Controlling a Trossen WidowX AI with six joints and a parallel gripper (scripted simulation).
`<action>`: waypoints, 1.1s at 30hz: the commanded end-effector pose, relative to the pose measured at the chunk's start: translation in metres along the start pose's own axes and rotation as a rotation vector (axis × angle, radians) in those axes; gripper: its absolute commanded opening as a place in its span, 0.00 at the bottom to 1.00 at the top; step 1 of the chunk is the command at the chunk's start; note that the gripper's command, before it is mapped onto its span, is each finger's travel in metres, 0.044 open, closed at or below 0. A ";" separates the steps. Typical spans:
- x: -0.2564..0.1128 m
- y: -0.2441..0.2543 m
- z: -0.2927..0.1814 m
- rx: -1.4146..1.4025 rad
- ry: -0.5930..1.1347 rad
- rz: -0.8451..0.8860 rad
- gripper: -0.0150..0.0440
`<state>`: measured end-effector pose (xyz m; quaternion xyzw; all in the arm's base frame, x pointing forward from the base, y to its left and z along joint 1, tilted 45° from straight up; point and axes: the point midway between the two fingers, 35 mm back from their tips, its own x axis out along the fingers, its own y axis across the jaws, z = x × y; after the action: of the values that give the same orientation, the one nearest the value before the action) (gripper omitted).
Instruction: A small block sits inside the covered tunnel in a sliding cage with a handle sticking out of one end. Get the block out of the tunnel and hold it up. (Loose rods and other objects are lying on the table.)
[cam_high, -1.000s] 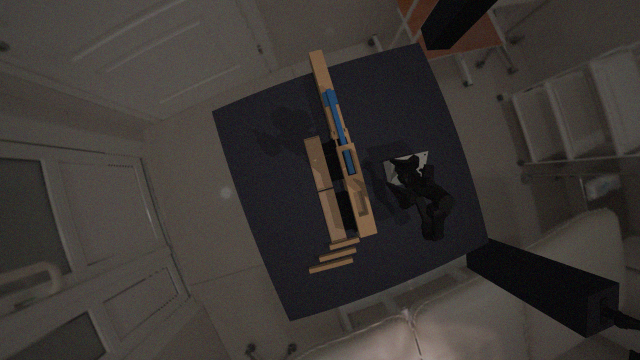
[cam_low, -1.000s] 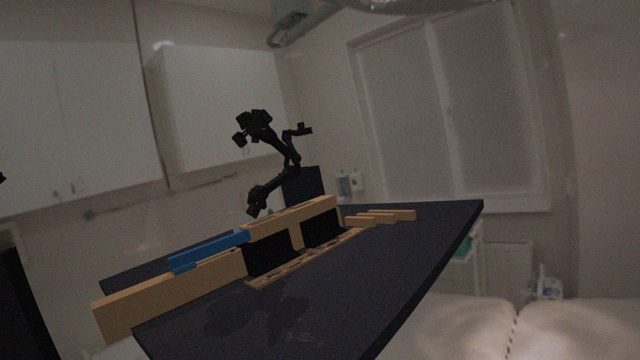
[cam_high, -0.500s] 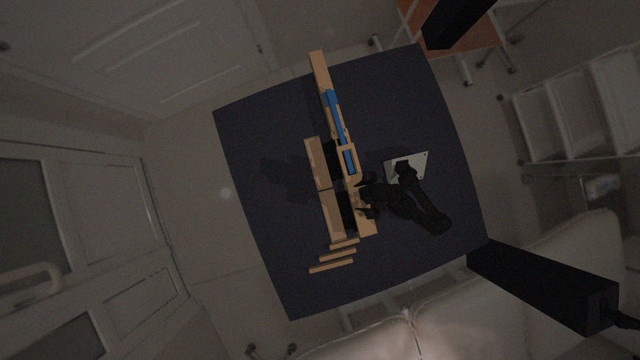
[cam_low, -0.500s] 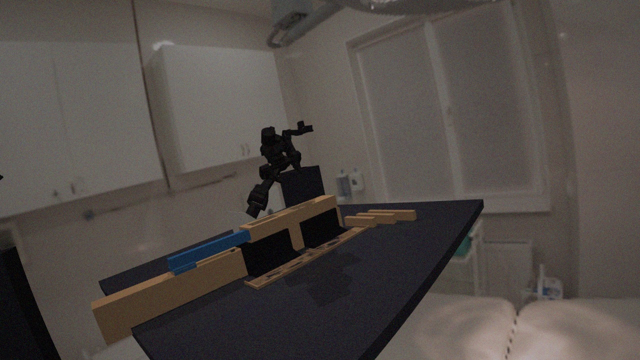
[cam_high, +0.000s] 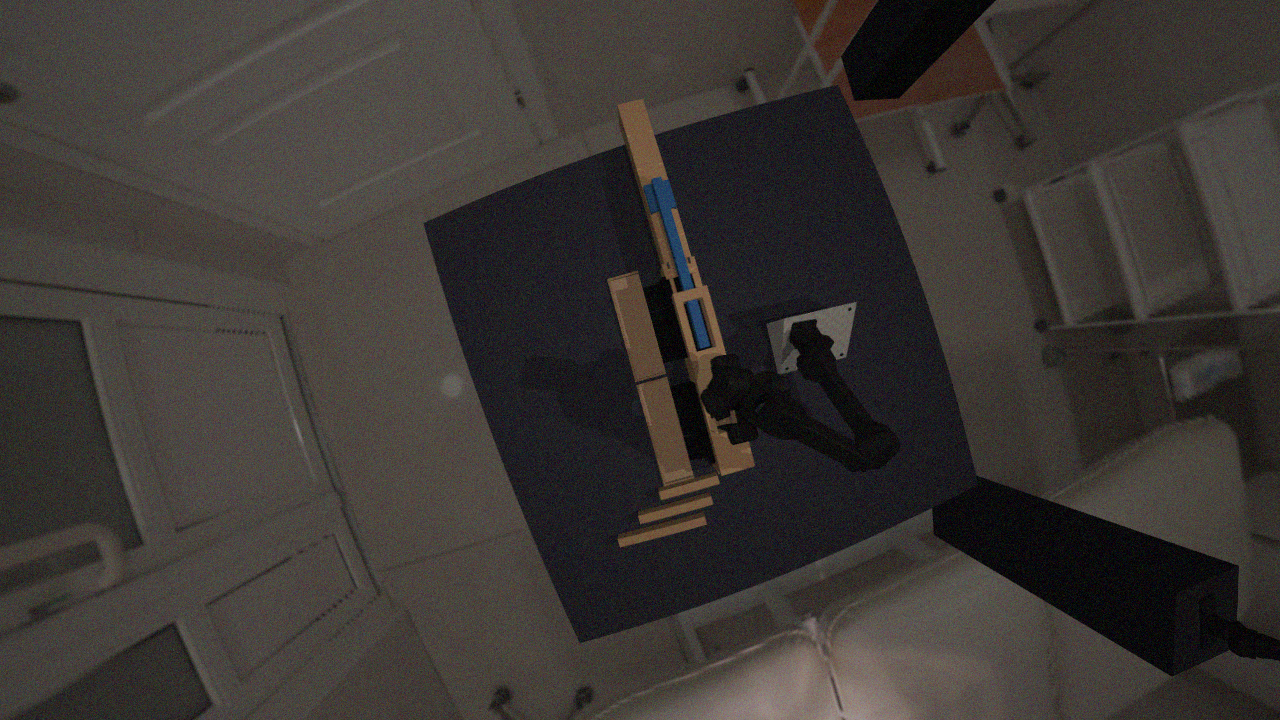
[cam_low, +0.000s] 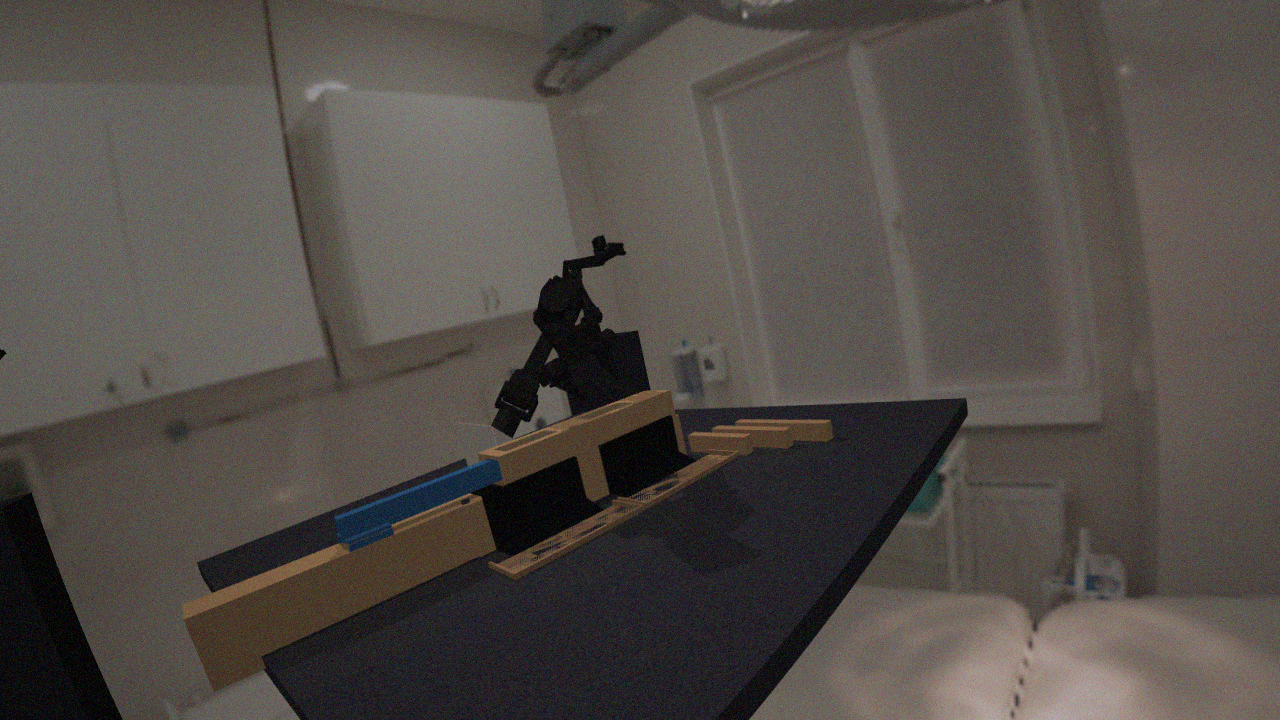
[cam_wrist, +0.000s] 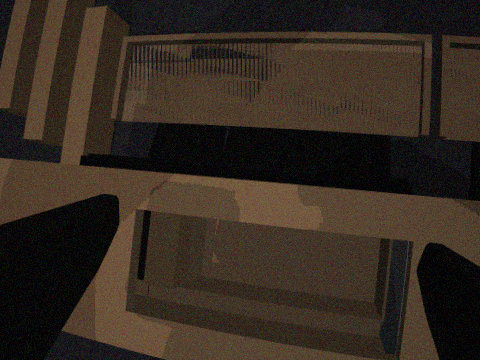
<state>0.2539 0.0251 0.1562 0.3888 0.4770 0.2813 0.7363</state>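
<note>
The wooden covered tunnel (cam_high: 735, 458) (cam_low: 588, 470) (cam_wrist: 270, 200) has two windows in its roof. The blue handle bar (cam_high: 674, 241) (cam_low: 420, 497) sticks out of one end, and its blue inner part shows through one window. In the wrist view a blue end face (cam_wrist: 395, 295) shows at the right edge of the other window. I cannot make out the block. My gripper (cam_high: 730, 415) (cam_wrist: 271, 222) is open and empty above the tunnel's other end, with its fingers on either side of this window along the tunnel's length. The fingers are hard to make out in the exterior view.
Three loose wooden rods (cam_high: 675, 510) (cam_low: 753, 437) (cam_wrist: 45, 75) lie beyond the tunnel's far end from the handle. Two flat framed panels (cam_high: 637, 326) (cam_low: 563, 541) (cam_wrist: 350, 65) lie along its side. A wooden rail (cam_high: 637, 134) (cam_low: 268, 617) under the handle overhangs the table edge.
</note>
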 end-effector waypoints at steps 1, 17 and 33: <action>-0.003 -0.042 0.020 0.192 -0.001 -0.084 1.00; -0.033 -0.259 0.034 1.147 -0.116 -0.430 1.00; -0.015 -0.311 0.015 1.378 -0.090 -0.473 1.00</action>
<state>0.2756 -0.1593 -0.0909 0.6613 0.5869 -0.2609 0.3874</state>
